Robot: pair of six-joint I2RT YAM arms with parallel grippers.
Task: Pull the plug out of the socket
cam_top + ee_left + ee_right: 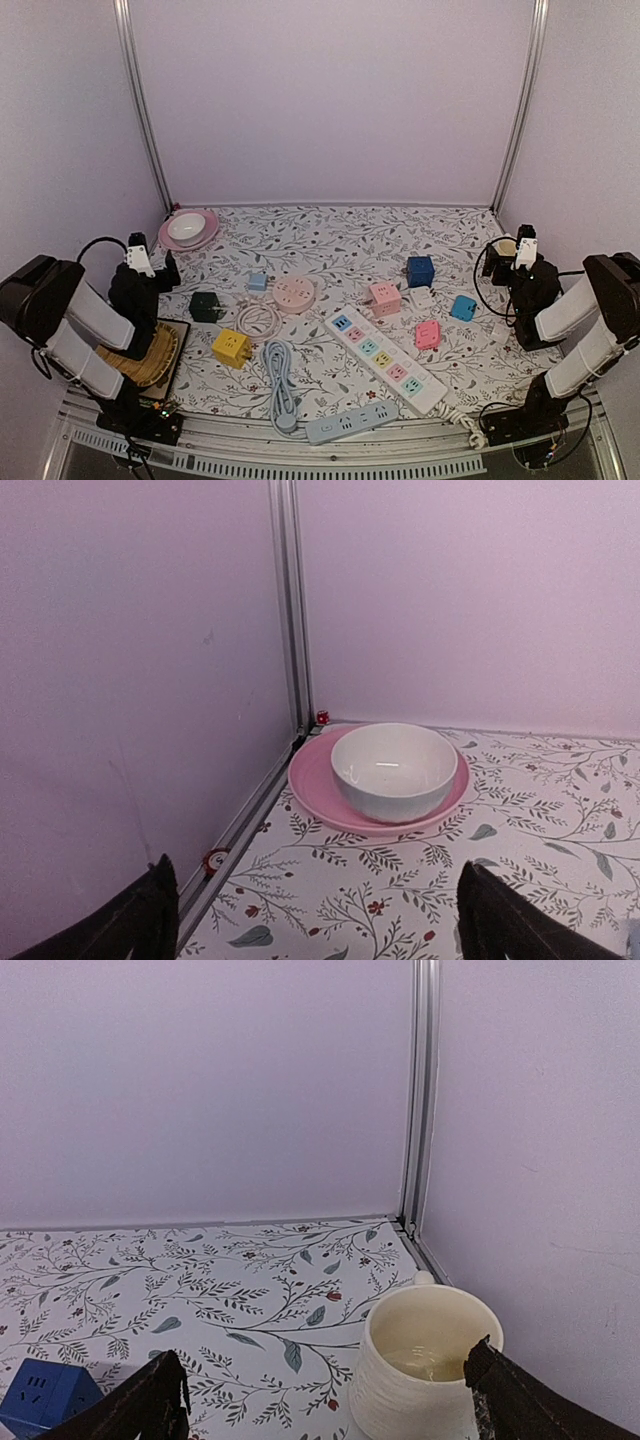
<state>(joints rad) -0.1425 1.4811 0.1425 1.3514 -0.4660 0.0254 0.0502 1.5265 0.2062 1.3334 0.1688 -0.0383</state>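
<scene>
Several sockets lie on the flowered tablecloth in the top view. Among them are a round pink socket (293,294) with a coiled white cable (259,319), a long white power strip (388,360) and a pink cube socket (384,297). A white plug block (421,297) sits against that cube; I cannot tell whether it is plugged in. My left gripper (168,270) (320,900) hovers open at the far left, facing the back corner. My right gripper (500,252) (325,1370) stands open at the far right. Neither holds anything.
A white bowl (395,770) rests on a pink plate (310,780) in the back left corner. A cream mug (425,1370) stands just ahead of the right fingers. Blue (420,270), green (205,306) and yellow (231,347) cubes, a grey-blue strip (350,421) and a woven tray (165,360) are also there.
</scene>
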